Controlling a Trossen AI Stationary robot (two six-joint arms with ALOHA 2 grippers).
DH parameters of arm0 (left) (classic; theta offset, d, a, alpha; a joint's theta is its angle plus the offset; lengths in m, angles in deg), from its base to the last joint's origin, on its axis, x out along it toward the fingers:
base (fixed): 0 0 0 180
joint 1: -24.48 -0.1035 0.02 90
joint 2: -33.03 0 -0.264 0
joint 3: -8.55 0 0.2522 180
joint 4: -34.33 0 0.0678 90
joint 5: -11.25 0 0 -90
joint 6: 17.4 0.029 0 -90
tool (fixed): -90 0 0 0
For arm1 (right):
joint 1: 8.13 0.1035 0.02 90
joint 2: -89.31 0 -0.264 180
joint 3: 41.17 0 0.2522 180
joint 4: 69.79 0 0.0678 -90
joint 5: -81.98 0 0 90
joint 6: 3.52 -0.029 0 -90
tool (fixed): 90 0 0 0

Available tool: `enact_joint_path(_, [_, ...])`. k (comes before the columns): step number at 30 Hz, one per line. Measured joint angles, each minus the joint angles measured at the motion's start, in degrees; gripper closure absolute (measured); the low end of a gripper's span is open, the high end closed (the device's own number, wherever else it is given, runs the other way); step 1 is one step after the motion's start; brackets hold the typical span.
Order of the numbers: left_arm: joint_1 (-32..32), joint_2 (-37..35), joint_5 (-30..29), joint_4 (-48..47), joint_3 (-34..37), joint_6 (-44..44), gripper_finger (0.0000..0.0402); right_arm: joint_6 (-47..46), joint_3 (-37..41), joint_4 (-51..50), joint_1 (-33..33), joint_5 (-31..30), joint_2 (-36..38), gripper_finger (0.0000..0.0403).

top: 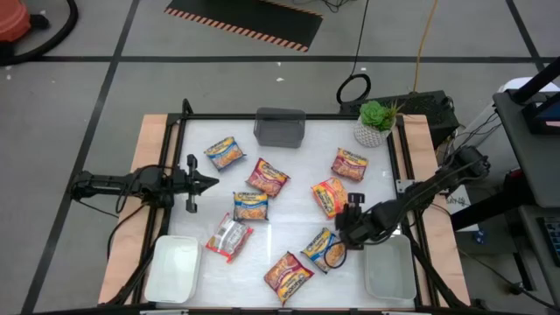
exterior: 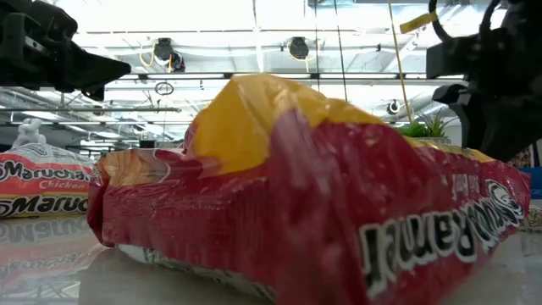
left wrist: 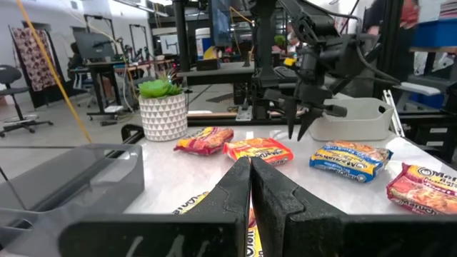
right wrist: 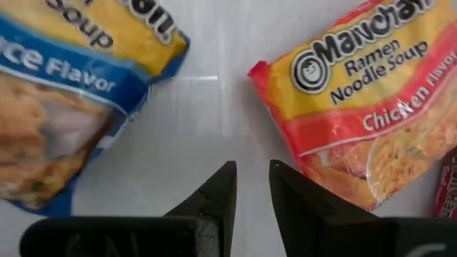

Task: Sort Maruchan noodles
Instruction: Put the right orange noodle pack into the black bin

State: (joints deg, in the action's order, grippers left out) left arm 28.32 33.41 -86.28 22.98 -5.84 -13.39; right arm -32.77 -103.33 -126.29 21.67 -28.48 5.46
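- High view shows you the right gripper (top: 352, 229) over bare table between noodle packets (top: 325, 250); fingers slightly apart, empty
- Your left gripper (top: 208, 183) waits closed, empty

orange packet (right wrist: 371, 107) — "Maruchan Ramen Noodle Soup, Chicken", blue packet (right wrist: 64, 93) — "Flavor"

White table (top: 289, 188), scattered noodle packets (top: 251, 206)

Red noodle packet (exterior: 313, 212) up close (orange packet (exterior: 42, 191) behind)
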Motion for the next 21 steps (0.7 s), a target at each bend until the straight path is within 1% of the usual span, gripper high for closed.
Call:
enact_joint_path(6, [0.0, 0.0, -0.5, -0.1, 0.0, 0.0, 0.0382, 2.9, 0.0, -0.5, 0.0, -3.2, -2.3, 0.0323])
enact_joint_path(12, [0.0, 0.0, -0.6, -0.6, 0.0, 0.0, 0.0382, 4.9, 1.2, -0.2, 0.0, -6.4, -2.3, 0.0321])
enact_joint_path(17, [0.0, 0.0, -0.7, -0.6, 0.0, 0.2, 0.0382, 4.6, 3.5, 0.5, -0.1, -6.8, -2.1, 0.0297])
enact_joint_path(21, [0.0, 0.0, -2.3, -0.5, -0.1, 0.3, 0.0382, 4.6, 6.2, 3.3, -0.1, -6.9, -2.1, 0.0273])
